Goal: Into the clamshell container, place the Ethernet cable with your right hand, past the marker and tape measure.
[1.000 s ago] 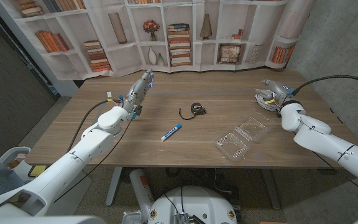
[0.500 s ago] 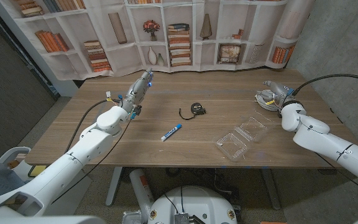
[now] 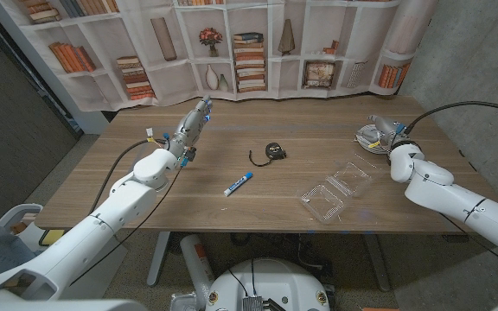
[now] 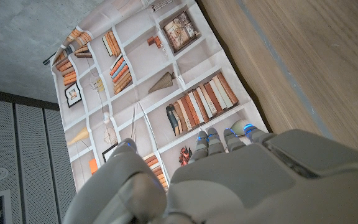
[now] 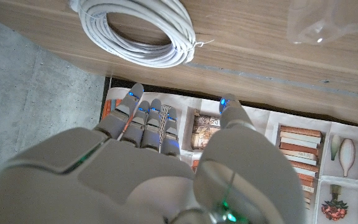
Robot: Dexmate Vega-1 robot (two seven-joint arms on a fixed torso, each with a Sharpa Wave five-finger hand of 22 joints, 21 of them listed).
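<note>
Both arms are built from glossy white rounded shells, with black cables routed along the outside. Left robot hand (image 3: 190, 130) and right robot hand (image 3: 382, 130) are cased in light grey; blue lights are seen at the fingertips (image 5: 143, 109).

we find no legible text, label, brand, number or sign in any view. the marker (image 3: 239, 182) carries dark print along its barrel, too small to read. the tape measure (image 3: 272, 150) shows no readable marking. book spines on the printed bookshelf backdrop (image 3: 249, 52) are blurred.
</note>
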